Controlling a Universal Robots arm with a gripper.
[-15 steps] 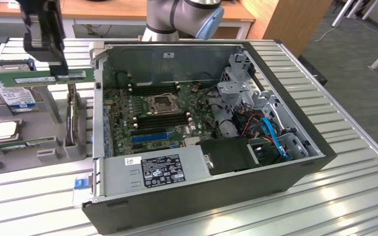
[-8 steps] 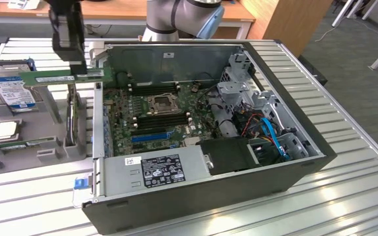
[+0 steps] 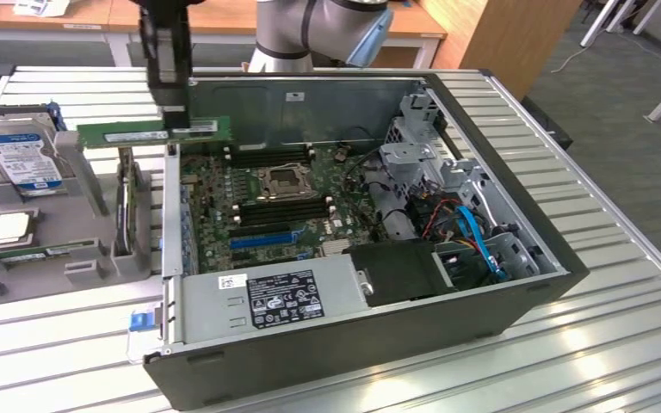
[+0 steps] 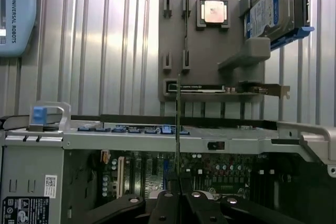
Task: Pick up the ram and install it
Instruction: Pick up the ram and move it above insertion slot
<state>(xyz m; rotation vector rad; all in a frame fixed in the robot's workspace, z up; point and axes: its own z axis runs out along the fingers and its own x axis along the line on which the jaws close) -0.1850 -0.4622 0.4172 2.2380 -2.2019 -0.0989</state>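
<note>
I'm looking at a ribbed metal desk (image 3: 635, 344) with three things lying on it. An open computer case (image 3: 342, 366) lies on its side below my jaws, stretching away to the exterior view's right of them. A grey parts holder (image 3: 83, 258) lies flat just beside the case, below the jaws on the exterior view's left.

The table (image 3: 618, 284) is ribbed bare metal with a bright sheen. The computer case (image 3: 423, 335) has dark matt outer walls and dull grey sheet metal inside. At its nine o'clock in the exterior view, the holder (image 3: 89, 267) is matt grey plastic. The ram (image 3: 135, 133) is green circuit board with a white paper label.
</note>
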